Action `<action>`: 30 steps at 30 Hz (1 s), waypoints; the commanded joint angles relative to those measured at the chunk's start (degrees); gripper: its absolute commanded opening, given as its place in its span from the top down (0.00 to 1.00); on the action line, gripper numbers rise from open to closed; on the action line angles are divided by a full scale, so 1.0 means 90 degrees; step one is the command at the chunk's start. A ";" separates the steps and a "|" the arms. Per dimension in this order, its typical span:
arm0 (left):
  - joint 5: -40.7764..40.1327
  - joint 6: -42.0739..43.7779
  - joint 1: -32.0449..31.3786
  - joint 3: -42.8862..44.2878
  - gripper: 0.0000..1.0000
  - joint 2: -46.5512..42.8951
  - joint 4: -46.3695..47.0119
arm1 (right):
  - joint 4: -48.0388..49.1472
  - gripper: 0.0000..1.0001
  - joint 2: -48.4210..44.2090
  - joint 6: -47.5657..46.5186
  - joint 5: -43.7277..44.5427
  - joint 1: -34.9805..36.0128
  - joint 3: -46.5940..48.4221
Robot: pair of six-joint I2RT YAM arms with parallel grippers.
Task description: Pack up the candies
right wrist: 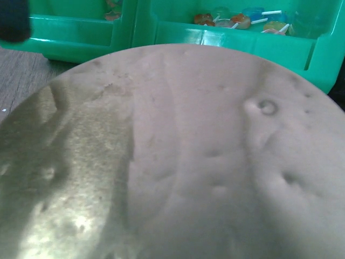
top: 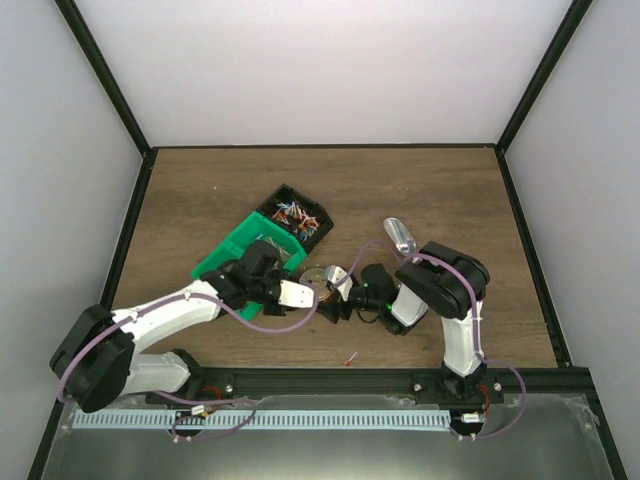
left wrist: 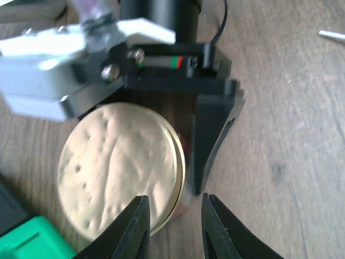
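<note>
Gold lid (right wrist: 172, 162) fills almost the whole right wrist view, so close that its dents show. Beyond the lid stands a green bin (right wrist: 81, 38), and candies (right wrist: 237, 19) with white sticks lie in the compartment on the right of that view. No finger of the right gripper (top: 335, 288) shows here. From the left wrist, the left gripper (left wrist: 175, 216) has its jaws a little apart, straddling the lid's near rim without visibly pinching it. On the lid's right side one black finger (left wrist: 210, 140) of the right gripper lies along the rim. Its partner is hidden, so I cannot tell whether that gripper is clamped on the clear jar under the lid or only standing wide around it. From above, both grippers meet at the lid. A dark box (top: 318, 225) holding more candies touches the bin just beyond the lid and to its left, and a scoop (top: 400, 235) lies beyond the lid to its right. By my judgement some candies are already in the jar, and the risk lies in the right gripper's hold on it. If that gripper has no grip, or lets go too soon, the jar could tip and roll away. With both wrists crowded so close, fingers could also knock together and jolt it loose.
</note>
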 commanded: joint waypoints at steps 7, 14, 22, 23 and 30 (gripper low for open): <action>-0.0124 -0.1044 -0.0518 0.0261 0.69 0.0918 0.1078 | -0.0660 0.40 0.0072 0.0088 -0.0117 0.0067 -0.0115; -0.0609 -0.0646 -0.0378 0.0097 0.76 0.0954 0.0669 | -0.0688 0.41 0.0070 0.0069 -0.0158 0.0067 -0.0117; -0.1319 0.0287 0.0268 -0.0468 0.77 0.0564 0.0563 | -0.0706 0.41 0.0039 0.0078 -0.0194 0.0068 -0.0135; -0.1326 0.0366 0.0386 -0.0466 0.77 0.0531 0.0536 | -0.0707 0.41 0.0038 0.0078 -0.0198 0.0068 -0.0136; -0.0366 0.0344 0.0509 -0.0198 0.75 -0.0080 0.0082 | -0.0707 0.42 0.0071 0.0097 -0.0190 0.0067 -0.0111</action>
